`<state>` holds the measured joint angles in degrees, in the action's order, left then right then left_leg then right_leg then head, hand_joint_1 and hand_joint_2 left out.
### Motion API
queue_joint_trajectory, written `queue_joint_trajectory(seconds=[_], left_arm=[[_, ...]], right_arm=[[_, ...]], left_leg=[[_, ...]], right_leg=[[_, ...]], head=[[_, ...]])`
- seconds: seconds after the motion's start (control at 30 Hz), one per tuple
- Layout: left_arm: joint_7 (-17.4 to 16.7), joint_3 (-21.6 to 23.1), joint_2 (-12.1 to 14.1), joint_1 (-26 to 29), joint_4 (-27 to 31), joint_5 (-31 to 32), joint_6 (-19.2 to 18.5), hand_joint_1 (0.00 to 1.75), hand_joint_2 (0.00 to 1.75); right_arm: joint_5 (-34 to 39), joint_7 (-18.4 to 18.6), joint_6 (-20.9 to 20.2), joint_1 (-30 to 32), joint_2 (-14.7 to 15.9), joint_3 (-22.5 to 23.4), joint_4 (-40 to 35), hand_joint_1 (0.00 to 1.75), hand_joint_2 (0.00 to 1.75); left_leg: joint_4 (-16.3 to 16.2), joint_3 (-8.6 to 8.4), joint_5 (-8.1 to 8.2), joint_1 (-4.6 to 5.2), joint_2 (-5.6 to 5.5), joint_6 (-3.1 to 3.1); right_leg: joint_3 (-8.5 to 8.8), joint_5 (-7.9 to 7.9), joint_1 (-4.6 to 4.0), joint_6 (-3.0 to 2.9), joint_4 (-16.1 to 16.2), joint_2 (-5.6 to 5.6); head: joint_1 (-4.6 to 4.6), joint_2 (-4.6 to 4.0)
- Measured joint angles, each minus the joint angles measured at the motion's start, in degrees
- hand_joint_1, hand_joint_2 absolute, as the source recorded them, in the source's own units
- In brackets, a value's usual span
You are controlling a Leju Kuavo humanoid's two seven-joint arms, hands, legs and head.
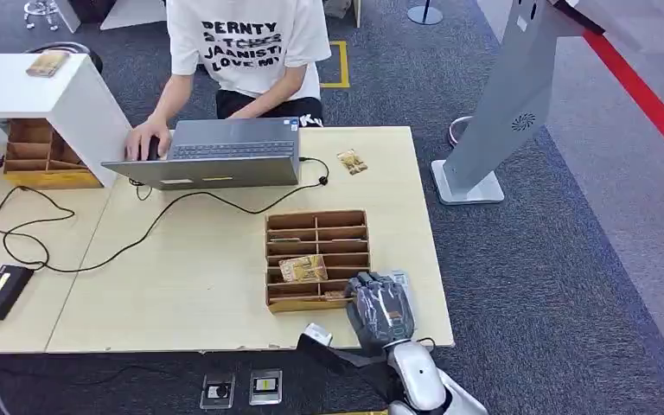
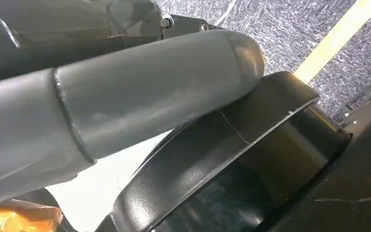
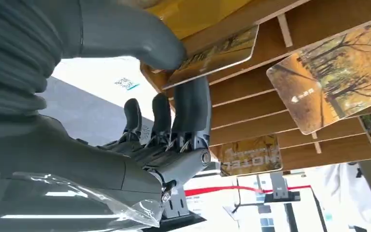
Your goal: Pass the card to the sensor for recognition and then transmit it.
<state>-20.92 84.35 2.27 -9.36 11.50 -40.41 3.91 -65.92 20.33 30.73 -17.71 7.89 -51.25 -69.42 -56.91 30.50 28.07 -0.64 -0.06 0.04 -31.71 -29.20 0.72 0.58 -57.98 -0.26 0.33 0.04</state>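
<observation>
A person (image 1: 246, 52) sits at the laptop (image 1: 216, 151) on the far side of the table (image 1: 181, 268), and the wooden card rack (image 1: 317, 258) stands nearer the front edge. At the rack's near right corner the right hand (image 1: 380, 307) pinches a card (image 3: 217, 54) between thumb and fingers at the rack's edge. The left hand (image 2: 116, 106) is seen too close to tell its state.

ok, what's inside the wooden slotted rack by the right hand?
The wooden rack holds a card leaning across its middle slots. The right hand pinches another card at the near corner slot. The hand covers that corner; two slots toward the far side also hold cards.
</observation>
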Motion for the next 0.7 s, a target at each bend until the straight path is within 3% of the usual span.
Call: queue_joint_trajectory(seconds=[0.2,0.7], left_arm=[[0.0,0.0,0.0,0.0,0.0,0.0,0.0,0.0,0.0],[0.0,0.0,0.0,0.0,0.0,-0.2,0.0,0.0,0.0]], right_arm=[[0.2,0.2,-0.1,0.1,0.2,0.3,-0.3,1.5,1.75],[0.8,0.1,-0.3,0.7,0.7,0.4,-1.6,1.68,1.75]], left_leg=[[0.0,0.0,0.0,0.0,0.0,0.0],[0.0,0.0,0.0,0.0,0.0,0.0]], right_leg=[[0.0,0.0,0.0,0.0,0.0,0.0],[0.0,0.0,0.0,0.0,0.0,0.0]], head=[[0.0,-0.02],[0.0,0.0]])
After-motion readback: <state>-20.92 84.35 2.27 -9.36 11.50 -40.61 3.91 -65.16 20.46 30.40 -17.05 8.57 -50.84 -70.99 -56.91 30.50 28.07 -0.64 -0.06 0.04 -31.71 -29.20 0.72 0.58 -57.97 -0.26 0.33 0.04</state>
